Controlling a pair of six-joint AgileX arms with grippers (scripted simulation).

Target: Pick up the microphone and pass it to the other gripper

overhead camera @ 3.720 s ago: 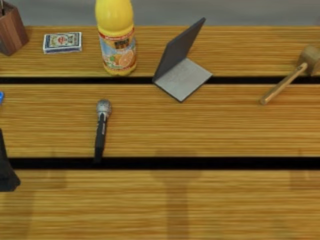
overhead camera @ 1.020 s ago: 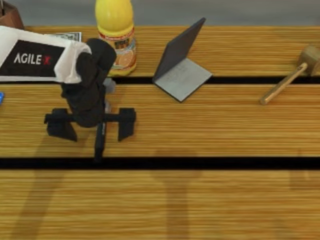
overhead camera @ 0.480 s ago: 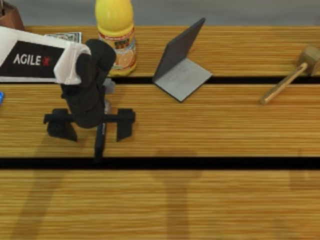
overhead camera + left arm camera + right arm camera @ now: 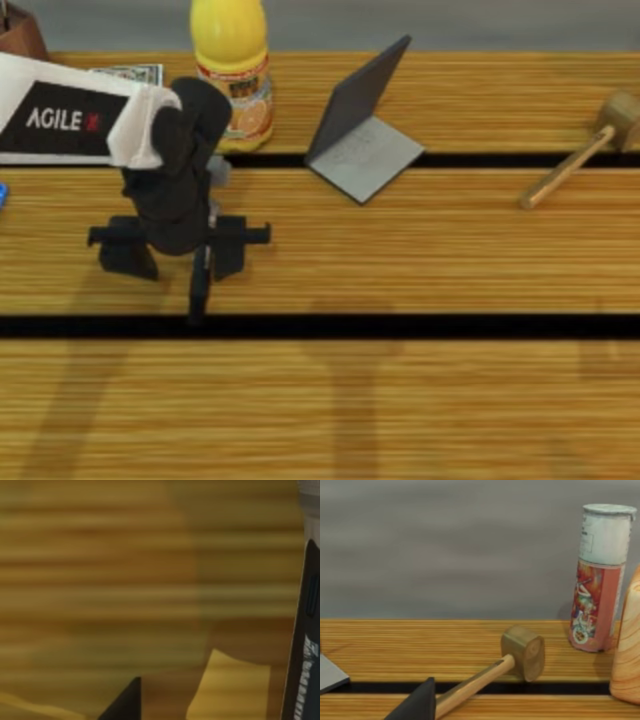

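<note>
Below our left gripper [image 4: 178,248], fingers spread either side, the microphone [image 4: 200,285] lies on the table [image 4: 420,250], its head hidden by the arm. Our right gripper is out of sight.

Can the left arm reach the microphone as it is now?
Probably yes. The left claw hangs right over the microphone, open, one finger on each side of its handle. Nothing lies between them, and the juice bottle stands clear behind.

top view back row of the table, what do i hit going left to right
Brown wooden holder at the corner → small blue-and-white deck of cards, partly hidden by the arm → yellow-capped orange juice bottle → open grey notebook standing like a tent → wooden mallet.
</note>
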